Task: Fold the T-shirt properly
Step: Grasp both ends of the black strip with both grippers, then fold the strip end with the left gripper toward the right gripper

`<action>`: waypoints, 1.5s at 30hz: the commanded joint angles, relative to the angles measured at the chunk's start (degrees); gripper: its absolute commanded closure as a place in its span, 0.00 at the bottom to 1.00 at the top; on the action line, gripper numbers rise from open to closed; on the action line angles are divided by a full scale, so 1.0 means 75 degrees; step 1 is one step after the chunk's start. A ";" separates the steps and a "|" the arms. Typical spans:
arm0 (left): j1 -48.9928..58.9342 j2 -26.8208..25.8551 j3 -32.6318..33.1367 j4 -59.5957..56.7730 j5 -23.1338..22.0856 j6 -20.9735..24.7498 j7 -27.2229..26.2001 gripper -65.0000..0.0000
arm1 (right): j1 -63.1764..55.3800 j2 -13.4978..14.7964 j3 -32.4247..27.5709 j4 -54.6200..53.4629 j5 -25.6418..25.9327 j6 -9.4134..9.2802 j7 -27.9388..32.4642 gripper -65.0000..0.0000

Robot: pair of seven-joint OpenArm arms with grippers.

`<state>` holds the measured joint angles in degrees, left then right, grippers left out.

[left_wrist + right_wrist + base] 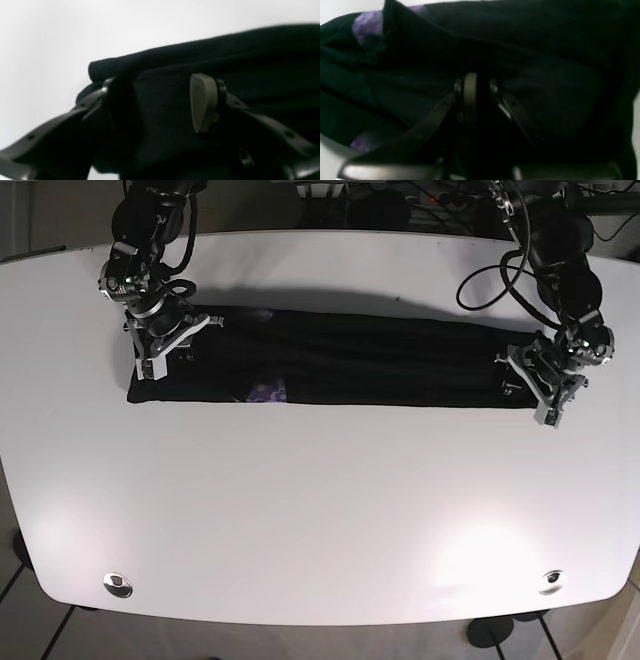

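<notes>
Across the far half of the white bench (320,510) the black T-shirt (380,360) lies as a long narrow band, already folded lengthwise. The right tool (475,85) is narrow, seemingly pinching cloth at one end; the left tool (160,102) stands wide astride the other end's fold, probably about to close on it briefly.

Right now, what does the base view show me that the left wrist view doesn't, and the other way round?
Only the base view shows the whole T-shirt lying as a long dark band on the white table, with the right gripper at one end and a purple patch. Only the left wrist view shows the left gripper close up, jaws apart around a rolled fabric edge. Both show black cloth on white table.
</notes>
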<state>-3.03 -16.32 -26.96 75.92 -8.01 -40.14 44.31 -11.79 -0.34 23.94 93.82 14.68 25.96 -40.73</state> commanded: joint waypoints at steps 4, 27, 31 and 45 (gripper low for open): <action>0.0058 -0.0151 -0.1076 0.1230 -0.1505 0.0019 0.1036 0.28 | 0.0019 0.0051 0.0025 0.0437 -0.0099 -0.0032 -0.0037 0.90; 0.1324 0.0259 -0.1170 0.2531 -0.3146 0.0019 0.1646 0.92 | -0.0157 -0.0101 0.0025 0.0437 0.0112 -0.0020 -0.0002 0.91; 0.1968 0.0728 -0.0197 0.4817 -0.3122 0.0019 0.1658 0.91 | -0.0157 -0.0125 0.0025 0.0437 0.0147 -0.0020 -0.0002 0.91; 0.1711 0.1994 0.2370 0.4019 -0.3111 0.0400 0.1622 0.90 | -0.0180 -0.0125 0.0025 0.0437 0.0159 -0.0020 -0.0002 0.91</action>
<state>9.63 -1.13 -9.02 104.51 -30.09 -36.71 57.49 -13.37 -1.56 24.05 95.96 15.27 25.54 -41.54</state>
